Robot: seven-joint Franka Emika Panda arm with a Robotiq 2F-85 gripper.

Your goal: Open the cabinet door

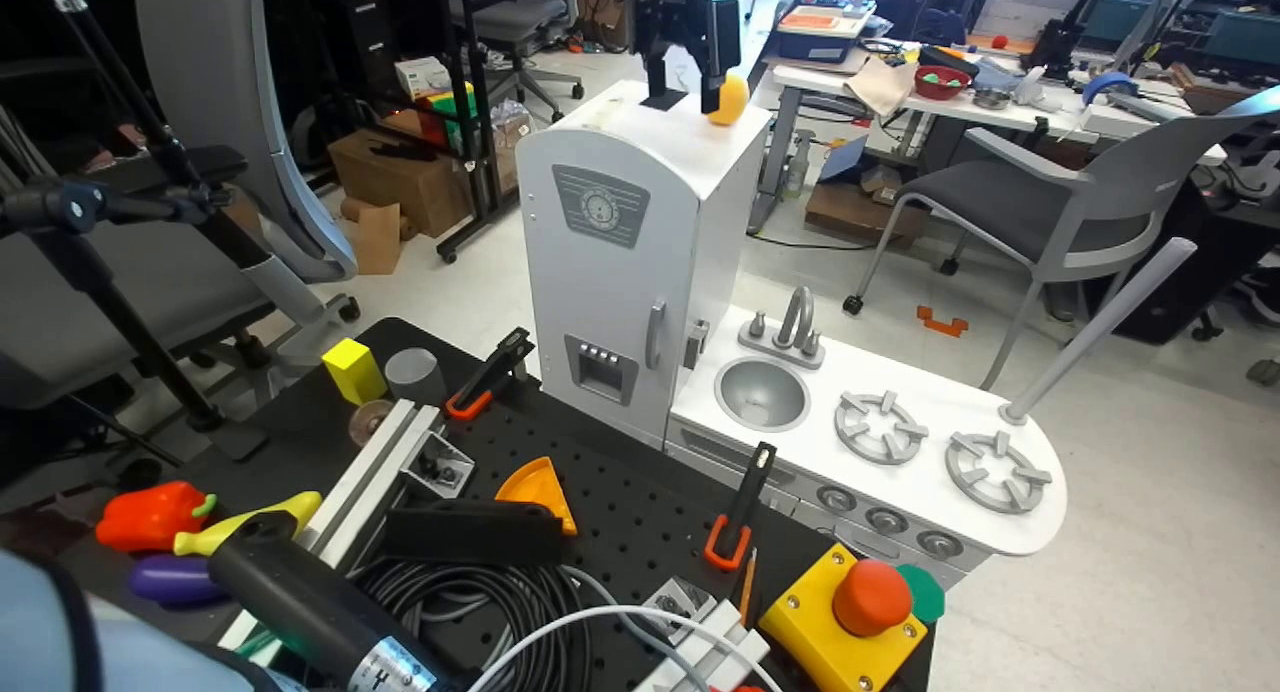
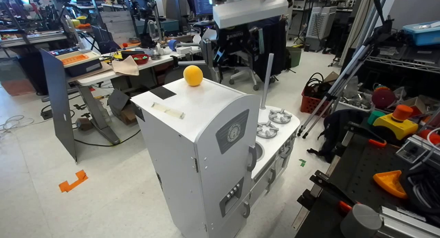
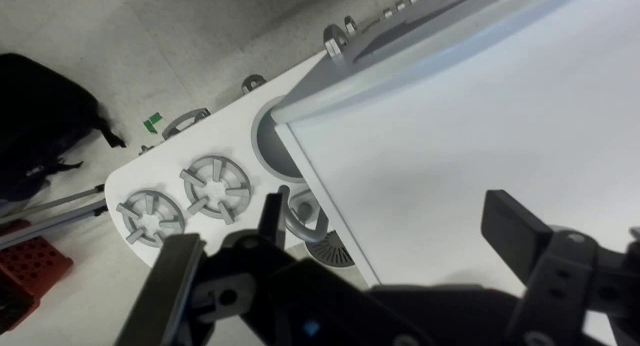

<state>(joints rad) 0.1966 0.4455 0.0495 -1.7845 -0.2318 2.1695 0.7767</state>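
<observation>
Above the white tower (image 1: 722,232), my hand (image 1: 684,99) hangs with its fingers (image 3: 515,236) spread wide, grasping nothing. The wrist view shows one finger against the tower's top and its partner against the counter (image 3: 230,131), beside the faucet (image 3: 305,235); a side edge of the top runs through the gap between them. How high I am above it I cannot tell.

The door (image 1: 605,287) is on the tower's front, closed, facing the far edge of the black surface (image 1: 640,512). Its grey handle (image 1: 655,334) lies well below my hand. In an exterior view that edge hides the tower's foot, and the surface's near corners run out of the frame. Near its far left corner, as seen there, stands a grey cylinder (image 1: 416,376); just beside its far right corner sits a yellow box (image 1: 830,647) with a red button (image 1: 872,597).

In an exterior view the orange ball (image 2: 193,75) on the tower's top stands apart from me, though my fingertips are hard to make out there, dark against dark. A finger (image 1: 711,94) covers part of that ball in an exterior view, and the frame cuts off my hand at the top.
</observation>
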